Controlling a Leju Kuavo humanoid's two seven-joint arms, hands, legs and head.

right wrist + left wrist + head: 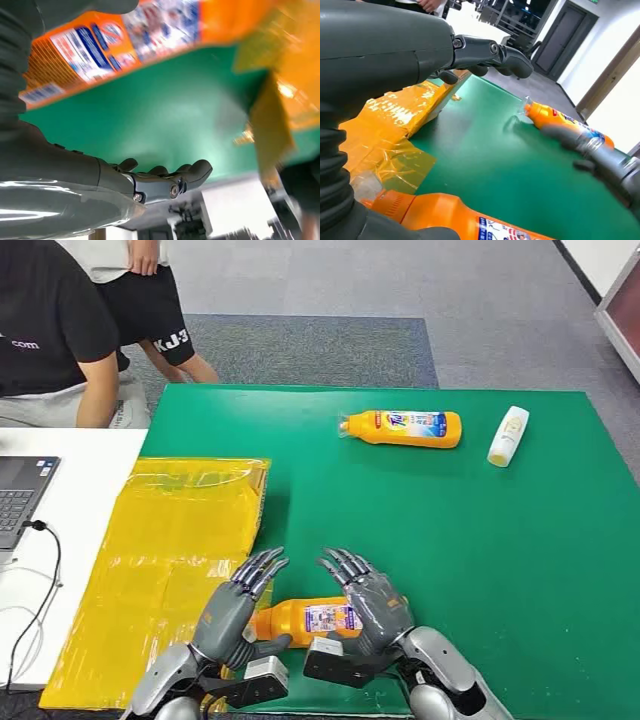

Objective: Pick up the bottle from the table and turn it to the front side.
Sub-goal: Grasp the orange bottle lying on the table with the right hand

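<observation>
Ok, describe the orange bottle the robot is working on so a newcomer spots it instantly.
On the green table, look at the near edge beside the yellow plastic sheet. The orange bottle lies there on its side between both robot hands; the other orange bottle lies far across.

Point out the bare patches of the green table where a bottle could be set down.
The widest bare green table runs right of the right hand, below the far orange bottle and white bottle. A smaller patch lies between the yellow bag and the far bottle. Crowded: the near edge, where the left hand and near bottle sit.
</observation>
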